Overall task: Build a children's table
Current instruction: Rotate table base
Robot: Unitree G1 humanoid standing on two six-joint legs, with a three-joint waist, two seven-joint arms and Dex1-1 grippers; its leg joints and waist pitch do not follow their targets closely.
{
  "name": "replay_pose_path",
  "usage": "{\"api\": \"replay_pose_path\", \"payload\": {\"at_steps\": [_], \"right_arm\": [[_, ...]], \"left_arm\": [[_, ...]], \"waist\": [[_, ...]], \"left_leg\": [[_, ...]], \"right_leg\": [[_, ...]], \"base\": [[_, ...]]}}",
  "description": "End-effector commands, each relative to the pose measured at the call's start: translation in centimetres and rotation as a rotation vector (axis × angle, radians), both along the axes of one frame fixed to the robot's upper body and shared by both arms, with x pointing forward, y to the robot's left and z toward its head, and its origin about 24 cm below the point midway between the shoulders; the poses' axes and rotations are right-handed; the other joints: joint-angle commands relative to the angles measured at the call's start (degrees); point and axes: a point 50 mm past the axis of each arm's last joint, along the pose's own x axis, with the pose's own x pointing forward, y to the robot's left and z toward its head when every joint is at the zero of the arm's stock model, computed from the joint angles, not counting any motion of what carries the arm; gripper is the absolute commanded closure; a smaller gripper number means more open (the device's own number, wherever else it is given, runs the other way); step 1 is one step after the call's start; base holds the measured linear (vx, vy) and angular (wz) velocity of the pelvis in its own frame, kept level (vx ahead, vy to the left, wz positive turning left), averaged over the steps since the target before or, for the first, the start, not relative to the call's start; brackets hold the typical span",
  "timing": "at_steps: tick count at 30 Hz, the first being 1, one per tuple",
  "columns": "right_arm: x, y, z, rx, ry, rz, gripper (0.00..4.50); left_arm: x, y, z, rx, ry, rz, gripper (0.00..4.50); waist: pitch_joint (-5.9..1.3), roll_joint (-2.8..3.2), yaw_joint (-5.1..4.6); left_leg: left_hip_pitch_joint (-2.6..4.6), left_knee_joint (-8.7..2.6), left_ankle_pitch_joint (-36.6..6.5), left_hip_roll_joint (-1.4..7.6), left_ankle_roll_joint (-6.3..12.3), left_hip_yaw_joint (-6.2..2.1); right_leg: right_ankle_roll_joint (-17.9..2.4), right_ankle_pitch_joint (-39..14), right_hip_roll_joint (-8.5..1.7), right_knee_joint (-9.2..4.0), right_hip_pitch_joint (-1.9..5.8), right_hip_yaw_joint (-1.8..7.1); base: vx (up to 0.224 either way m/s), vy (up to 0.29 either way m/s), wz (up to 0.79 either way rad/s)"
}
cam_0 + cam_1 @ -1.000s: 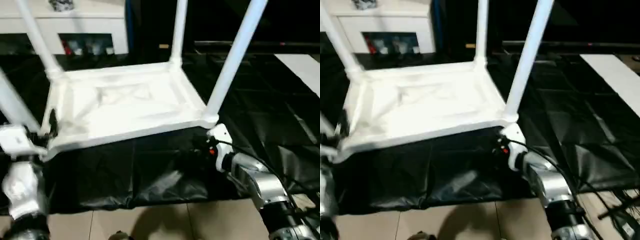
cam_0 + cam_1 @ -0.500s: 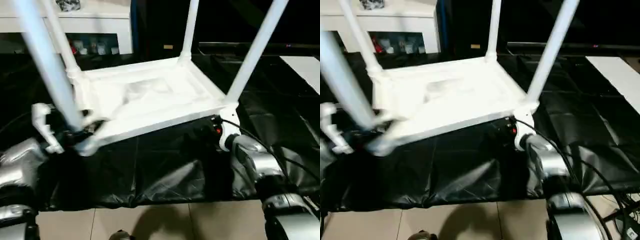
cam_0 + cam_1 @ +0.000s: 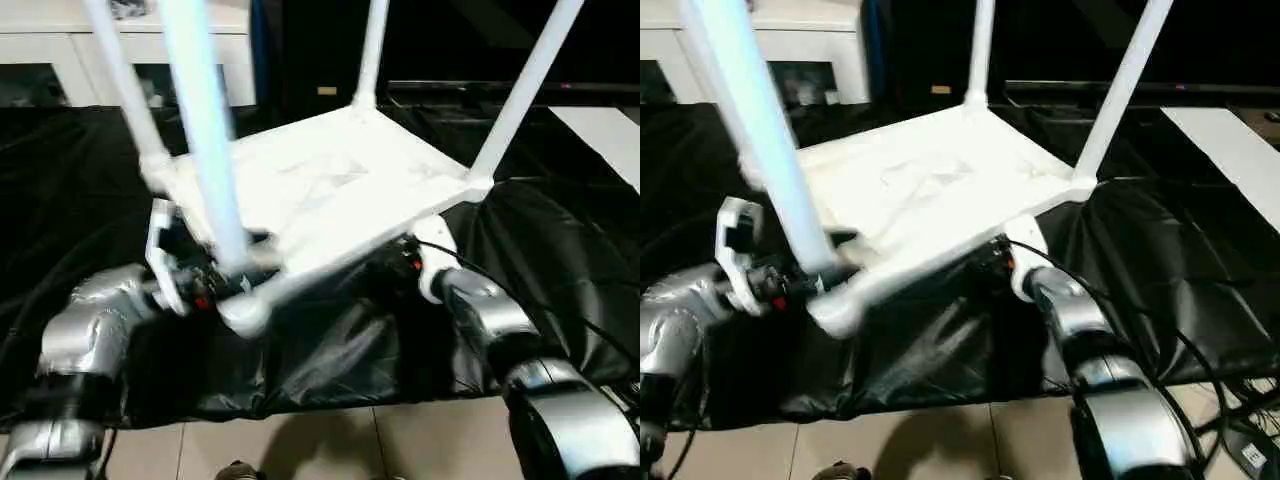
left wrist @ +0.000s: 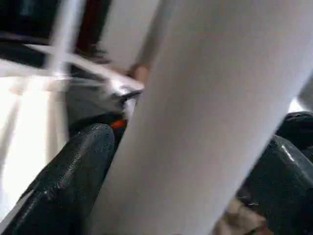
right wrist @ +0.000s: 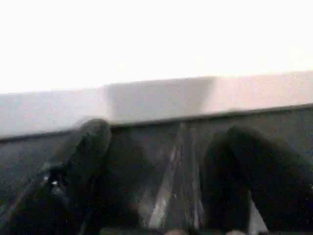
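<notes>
The children's table (image 3: 330,190) stands upside down and tilted on the black sheet, with its white legs pointing up. My left gripper (image 3: 225,285) is shut on the near-left leg (image 3: 205,130) just above its corner socket. In the left wrist view the leg (image 4: 205,98) fills the gap between both black fingers (image 4: 73,171). That corner is raised off the sheet. My right gripper (image 3: 395,262) sits under the table's near edge, close to the near-right leg (image 3: 525,90). Its fingers (image 5: 78,156) stand apart with nothing between them and the white edge (image 5: 156,103) beyond.
A black sheet (image 3: 330,350) covers the work area, with tiled floor (image 3: 300,450) along its near edge. A white cabinet (image 3: 60,50) stands at the back left. A white panel (image 3: 610,140) lies at the right, and cables (image 3: 1240,440) trail by my right arm.
My left gripper has carried the near-left leg and its corner rightward and upward. The table has turned and tilted with it. The right gripper stays under the near edge.
</notes>
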Motion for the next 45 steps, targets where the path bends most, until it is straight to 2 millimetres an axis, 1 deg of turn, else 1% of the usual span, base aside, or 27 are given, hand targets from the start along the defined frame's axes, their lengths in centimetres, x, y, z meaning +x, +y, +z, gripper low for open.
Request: {"api": "replay_pose_path", "payload": {"at_steps": [1,2,4,5,6,10,13,14,15,16,18,21,22,23,27,28,31,33,34,35,37,38,40,41,43,44,45], "right_arm": [[0.4,0.2,0.6,0.005,-0.031,0.001,0.07],[0.4,0.5,0.6,0.012,-0.032,0.008,0.07],[0.4,1.0,0.7,0.025,-0.036,0.035,0.07],[0.3,1.4,0.6,0.034,-0.036,0.057,0.07],[0.3,1.7,0.6,0.037,-0.037,0.076,0.07],[-0.2,3.3,0.5,0.073,-0.047,0.186,0.07],[-0.5,4.4,0.5,0.106,-0.047,0.250,0.07],[-0.7,4.9,0.5,0.126,-0.046,0.288,0.07],[-1.0,5.8,0.5,0.148,-0.043,0.342,0.07],[-1.0,5.8,0.5,0.148,-0.043,0.342,0.07],[-1.3,6.3,0.4,0.163,-0.037,0.383,0.07],[-1.6,6.9,0.4,0.184,-0.038,0.433,0.07],[-1.6,6.9,0.4,0.184,-0.038,0.433,0.07],[-1.7,7.2,0.4,0.205,-0.040,0.452,0.07],[-1.8,7.4,0.6,0.220,-0.053,0.478,0.07],[-1.8,7.4,0.6,0.220,-0.054,0.477,0.07],[-1.9,7.4,0.7,0.275,-0.041,0.496,0.07],[-2.1,7.3,0.7,0.271,-0.054,0.515,0.07],[-2.1,7.2,0.6,0.266,-0.055,0.510,0.07],[-1.9,6.8,0.5,0.247,-0.062,0.484,0.07],[-1.8,6.4,0.5,0.231,-0.071,0.456,0.07],[-1.3,5.3,0.7,0.224,-0.090,0.391,0.07],[-1.2,4.9,0.8,0.229,-0.093,0.376,0.07],[-1.2,4.5,0.9,0.223,-0.097,0.385,0.07],[-1.2,4.3,0.9,0.208,-0.107,0.391,0.07],[-1.2,4.3,0.9,0.208,-0.107,0.391,0.07],[-1.1,4.1,1.0,0.197,-0.120,0.382,0.07]], "left_arm": [[-0.6,-1.2,0.5,-0.022,-0.005,-0.097,0.00],[-1.0,-1.6,0.5,-0.028,0.006,-0.128,0.00],[-1.6,-2.3,0.6,-0.036,0.020,-0.168,0.00],[-1.9,-2.6,0.6,-0.038,0.027,-0.183,0.00],[-2.1,-2.9,0.7,-0.039,0.029,-0.191,0.00],[-2.7,-3.9,0.8,-0.052,0.047,-0.222,0.00],[-2.8,-4.3,0.9,-0.059,0.054,-0.233,0.00],[-2.8,-4.4,0.9,-0.063,0.054,-0.236,0.00],[-2.8,-4.6,0.9,-0.063,0.055,-0.246,0.00],[-2.8,-4.6,0.9,-0.063,0.055,-0.246,0.00],[-2.8,-4.8,0.9,-0.063,0.053,-0.246,0.00],[-2.7,-5.1,1.0,-0.063,0.051,-0.249,0.00],[-2.7,-5.1,1.0,-0.063,0.051,-0.249,0.00],[-2.6,-5.3,1.0,-0.062,0.049,-0.247,0.00],[-2.2,-5.6,0.9,-0.062,0.038,-0.237,0.00],[-2.2,-5.6,0.9,-0.062,0.037,-0.236,0.00],[-1.9,-5.7,0.9,-0.060,0.027,-0.228,0.00],[-1.5,-5.7,1.0,-0.061,0.022,-0.217,0.00],[-1.3,-5.6,1.0,-0.061,0.019,-0.210,0.00],[-1.0,-5.4,1.1,-0.060,0.015,-0.195,0.00],[-0.8,-5.2,1.1,-0.058,0.012,-0.182,0.00],[-0.1,-4.8,1.1,-0.042,0.000,-0.159,0.00],[0.1,-4.7,1.1,-0.032,-0.006,-0.157,0.00],[0.5,-4.9,1.1,-0.019,-0.015,-0.158,0.00],[0.9,-5.3,1.1,-0.011,-0.020,-0.164,0.00],[0.9,-5.3,1.1,-0.011,-0.020,-0.164,0.00],[1.2,-5.7,1.2,-0.005,-0.034,-0.167,0.00]], "waist": [[-3.96,0.21,-0.09],[-4.03,0.00,-0.34],[-4.02,-0.01,-0.50],[-3.99,-0.32,-0.73],[-4.04,-0.19,-0.78],[-3.92,-0.17,-1.25],[-3.87,-0.40,-1.69],[-3.82,-0.23,-1.80],[-3.84,-0.35,-1.81],[-3.83,-0.34,-1.83],[-3.65,-0.27,-1.95],[-3.63,0.03,-1.94],[-3.63,-0.03,-1.96],[-3.66,0.08,-1.93],[-3.75,0.05,-1.89],[-3.74,0.13,-1.87],[-3.80,0.11,-1.84],[-3.82,0.29,-1.83],[-3.83,0.25,-1.81],[-3.84,0.37,-1.81],[-3.72,0.30,-1.82],[-3.76,0.36,-1.84],[-3.78,0.02,-1.84],[-3.75,0.07,-1.69],[-3.73,-0.16,-1.51],[-3.79,-0.04,-1.36],[-3.77,-0.47,-1.37]], "left_leg": [[0.85,-3.71,-14.87,1.06,-1.17,-0.08],[0.72,-3.63,-14.72,1.00,-1.26,-0.10],[0.75,-3.57,-14.26,0.94,-1.05,-0.09],[0.65,-3.57,-14.18,0.93,-0.94,-0.07],[0.72,-3.48,-13.93,0.95,-0.82,-0.08],[0.71,-3.43,-14.35,0.96,-0.34,0.02],[0.45,-3.42,-14.18,0.86,-0.15,-0.06],[0.47,-3.40,-14.67,0.88,-0.09,-0.06],[0.46,-3.28,-14.91,0.83,-0.03,-0.02],[0.51,-3.28,-15.10,0.84,-0.01,-0.02],[0.61,-3.39,-16.42,0.92,-0.24,-0.11],[0.88,-3.43,-17.46,1.01,-0.56,-0.15],[0.86,-3.42,-17.51,0.99,-0.56,-0.13],[0.94,-3.42,-17.70,1.01,-0.64,-0.17],[0.88,-3.40,-17.23,1.00,-0.45,-0.17],[0.89,-3.42,-17.12,1.02,-0.41,-0.18],[0.87,-3.37,-17.27,0.97,-0.18,-0.15],[0.92,-3.35,-16.95,0.99,-0.07,-0.12],[0.92,-3.32,-16.81,0.96,-0.07,-0.11],[0.98,-3.32,-16.85,0.95,-0.11,-0.13],[0.97,-3.37,-17.52,0.94,-0.39,-0.13],[1.10,-3.34,-17.75,0.90,-0.51,-0.11],[1.12,-3.32,-17.95,0.81,-0.47,-0.11],[1.21,-3.33,-18.08,0.87,-0.40,-0.13],[1.10,-3.37,-17.75,0.93,-0.40,-0.14],[1.11,-3.32,-17.53,0.94,-0.50,-0.15],[1.00,-3.33,-17.44,0.99,-0.34,-0.11]], "right_leg": [[-12.71,-13.18,-1.98,-2.95,2.43,1.75],[-12.34,-13.03,-1.96,-2.78,2.63,1.79],[-12.11,-12.69,-1.89,-2.82,2.54,1.89],[-12.08,-12.75,-1.83,-2.83,2.64,1.91],[-12.16,-12.51,-1.85,-2.77,2.56,1.96],[-12.89,-12.07,-1.69,-2.77,2.48,2.00],[-12.74,-12.50,-1.61,-2.76,2.62,2.07],[-12.68,-13.14,-1.61,-2.85,2.51,2.13],[-12.59,-13.73,-1.59,-2.85,2.48,2.20],[-12.57,-14.06,-1.59,-2.89,2.42,2.23],[-12.33,-16.41,-1.63,-3.10,2.27,2.25],[-12.48,-17.10,-1.59,-3.19,2.06,2.29],[-12.52,-17.06,-1.55,-3.21,2.04,2.29],[-12.68,-16.92,-1.57,-3.17,2.02,2.30],[-13.14,-15.38,-1.51,-3.03,2.11,2.29],[-13.25,-15.14,-1.52,-3.01,2.10,2.30],[-13.46,-14.50,-1.48,-3.01,2.23,2.29],[-13.69,-13.71,-1.44,-2.96,2.17,2.28],[-13.77,-13.59,-1.45,-2.96,2.18,2.27],[-13.95,-13.56,-1.45,-2.96,2.19,2.27],[-13.93,-14.55,-1.49,-3.07,2.15,2.26],[-13.74,-15.08,-1.47,-3.15,2.06,2.28],[-13.15,-16.17,-1.46,-3.31,2.11,2.31],[-12.86,-16.83,-1.51,-3.37,2.03,2.31],[-12.75,-16.90,-1.52,-3.33,2.06,2.29],[-12.84,-16.76,-1.65,-3.25,2.08,2.31],[-12.94,-16.64,-1.64,-3.24,2.08,2.30]], "base": [[0.000,0.000,0.00],[0.000,0.000,0.00],[0.000,0.000,0.00],[0.000,0.000,0.00],[0.000,0.000,0.00],[0.000,0.000,0.00],[0.000,0.000,0.00],[0.000,0.000,0.00],[0.000,0.000,0.00],[0.000,0.000,0.00],[0.000,0.000,0.00],[0.000,0.000,0.00],[0.000,0.000,0.00],[0.000,0.000,0.00],[0.000,0.000,0.00],[0.000,0.000,0.00],[0.000,0.000,0.00],[0.000,0.000,0.00],[0.000,0.000,0.00],[0.000,0.000,0.00],[0.000,0.000,0.00],[0.000,0.000,0.00],[0.000,0.000,0.00],[0.000,0.000,0.00],[0.000,0.000,0.00],[0.000,0.000,0.00],[0.000,0.000,0.00]]}}
